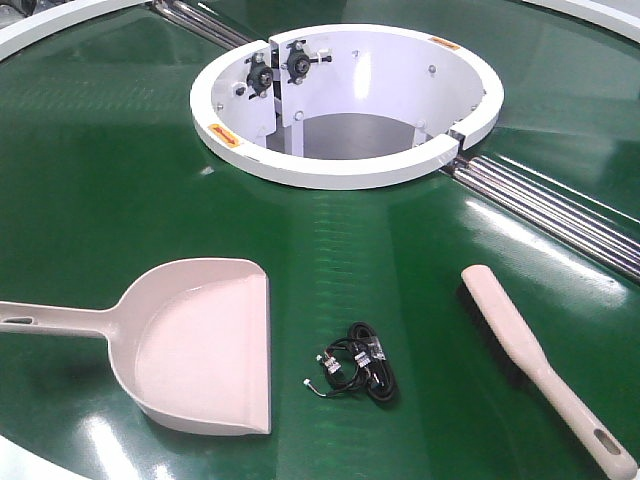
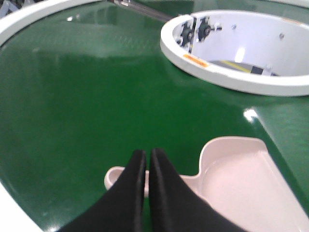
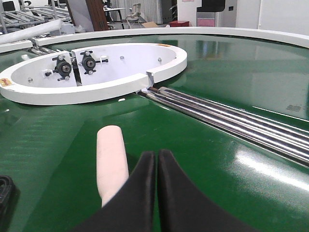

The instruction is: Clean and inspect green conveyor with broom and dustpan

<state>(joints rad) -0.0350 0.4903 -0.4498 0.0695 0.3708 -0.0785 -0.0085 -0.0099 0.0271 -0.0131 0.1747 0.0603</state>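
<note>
broom [image 3: 110, 162] — half-hidden behind right hand [image 3: 157, 154]

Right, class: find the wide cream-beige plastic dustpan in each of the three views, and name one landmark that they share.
Front view: the wide cream-beige plastic dustpan lies lower left on the green conveyor, handle pointing left.
Left wrist view: the dustpan fills the lower right.
Right wrist view: not in it; the cream piece there is the slim broom.
Shared landmark: the white ring opening, in all three.
</note>
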